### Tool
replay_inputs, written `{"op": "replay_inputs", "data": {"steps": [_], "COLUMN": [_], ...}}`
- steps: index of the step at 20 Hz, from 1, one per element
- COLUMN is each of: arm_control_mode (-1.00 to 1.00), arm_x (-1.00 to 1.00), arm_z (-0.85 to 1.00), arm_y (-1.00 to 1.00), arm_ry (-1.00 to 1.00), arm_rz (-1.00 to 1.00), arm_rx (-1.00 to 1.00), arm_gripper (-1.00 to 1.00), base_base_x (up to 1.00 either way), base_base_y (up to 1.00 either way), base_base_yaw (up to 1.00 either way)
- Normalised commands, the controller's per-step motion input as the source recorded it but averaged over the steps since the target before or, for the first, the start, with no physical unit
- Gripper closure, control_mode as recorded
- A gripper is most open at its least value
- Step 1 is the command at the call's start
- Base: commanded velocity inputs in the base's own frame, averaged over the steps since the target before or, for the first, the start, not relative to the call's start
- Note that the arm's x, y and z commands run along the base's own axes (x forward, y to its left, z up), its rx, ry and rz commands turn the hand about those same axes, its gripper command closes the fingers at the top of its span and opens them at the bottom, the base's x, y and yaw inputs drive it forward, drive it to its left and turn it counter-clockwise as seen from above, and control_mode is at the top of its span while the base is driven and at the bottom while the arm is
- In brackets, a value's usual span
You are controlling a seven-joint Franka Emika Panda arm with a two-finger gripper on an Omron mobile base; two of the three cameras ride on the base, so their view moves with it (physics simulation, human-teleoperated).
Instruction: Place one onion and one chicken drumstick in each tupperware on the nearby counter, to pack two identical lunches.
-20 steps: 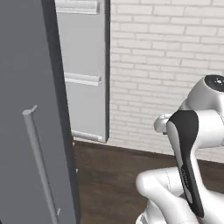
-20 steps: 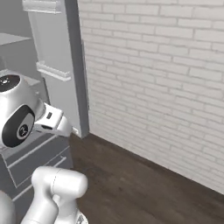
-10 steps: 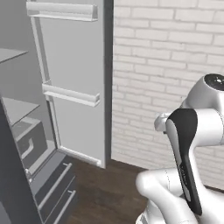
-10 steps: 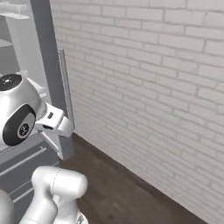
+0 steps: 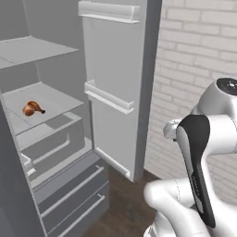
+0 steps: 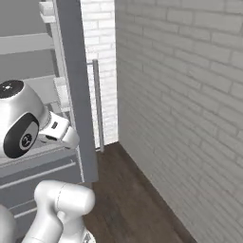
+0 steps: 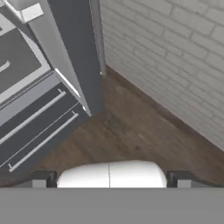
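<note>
One chicken drumstick [image 5: 32, 109] lies on a fridge shelf [image 5: 44, 99] in left base view; pincer [image 7: 112, 178] fully open, empty, over wooden floor [image 7: 131, 135].

fridge interior open to the front. chicken drumstick [image 5: 32, 109] sits alone on middle shelf [image 5: 51, 99], bare shelf around it. open fridge door [image 5: 118, 83] stands on its right, brick wall [image 6: 190, 95] beyond. wood floor [image 7: 131, 135] bare below.

No legible text, labels, brands, numbers or signs: fridge door [image 5: 115, 83], shelves, drawers and brick wall [image 6: 190, 95] all plain.
</note>
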Motion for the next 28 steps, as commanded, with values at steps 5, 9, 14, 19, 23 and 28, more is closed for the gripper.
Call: {"op": "replay_inputs", "data": {"steps": [5,9,14,19,23,28], "arm_control_mode": [1.0,1.0,1.0,1.0,1.0,1.0], "arm_x": [0.0,0.0,0.0,0.0,0.0,0.0], "arm_z": [0.0,0.0,0.0,0.0,0.0,0.0], "arm_y": [0.0,0.0,0.0,0.0,0.0,0.0], "arm_ry": [0.0,0.0,0.0,0.0,0.0,0.0], "arm_rz": [0.0,0.0,0.0,0.0,0.0,0.0], "arm_rx": [0.0,0.0,0.0,0.0,0.0,0.0], "arm_gripper": [-1.0,-1.0,-1.0,-1.0,-1.0,-1.0], "base_base_x": [-0.21,0.27,0.0,0.39,0.85,0.71], "base_base_y": [-0.01,0.0,0.26,0.25,0.06,0.0], "base_base_yaw": [0.51,0.57,0.33,0.31,0.45,0.27]}}
